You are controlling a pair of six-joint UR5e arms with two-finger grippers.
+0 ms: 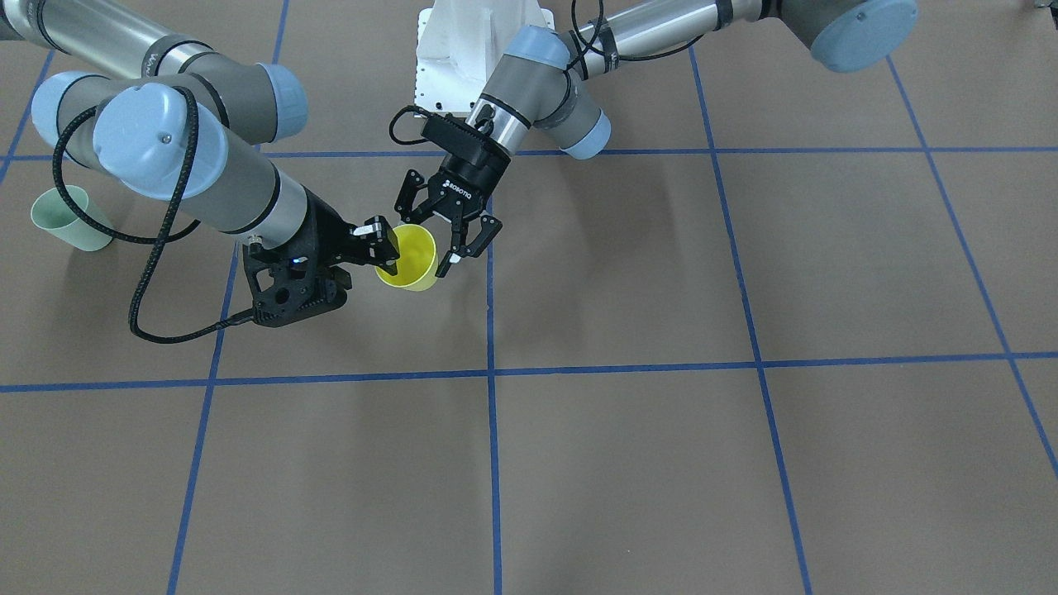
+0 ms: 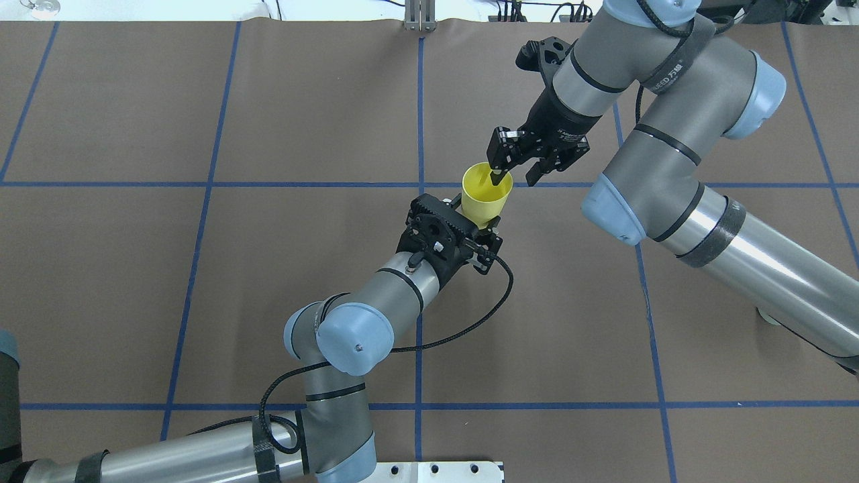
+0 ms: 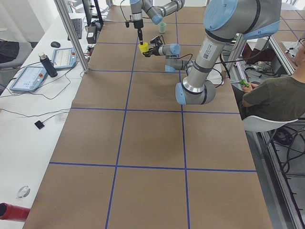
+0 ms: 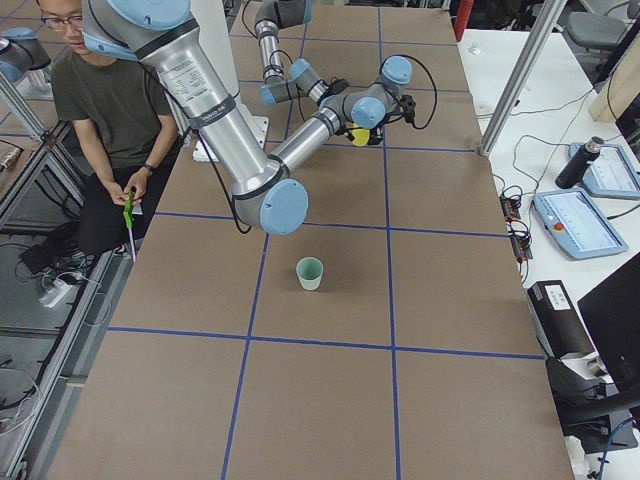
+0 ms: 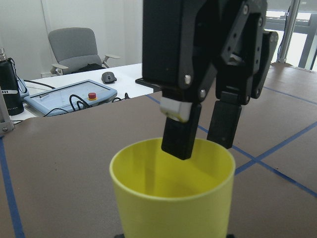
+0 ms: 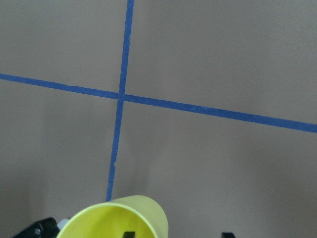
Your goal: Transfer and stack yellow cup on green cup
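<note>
The yellow cup (image 1: 409,258) hangs tilted above the table's middle, also in the overhead view (image 2: 484,194). My left gripper (image 2: 480,231) is shut on its lower body; in the left wrist view the cup (image 5: 171,198) sits between its fingers. My right gripper (image 2: 517,178) is open and straddles the cup's rim, one finger (image 5: 181,139) inside and the other behind the wall. The right wrist view shows the cup's mouth (image 6: 114,220) at the bottom. The green cup (image 1: 70,216) stands upright and alone on the table on my right side, also in the right side view (image 4: 311,272).
Brown table with a blue tape grid. The white robot base (image 1: 479,49) is at the table's edge behind the grippers. A seated person (image 4: 100,100) is beside the table. A side bench holds tablets and a bottle (image 3: 47,64).
</note>
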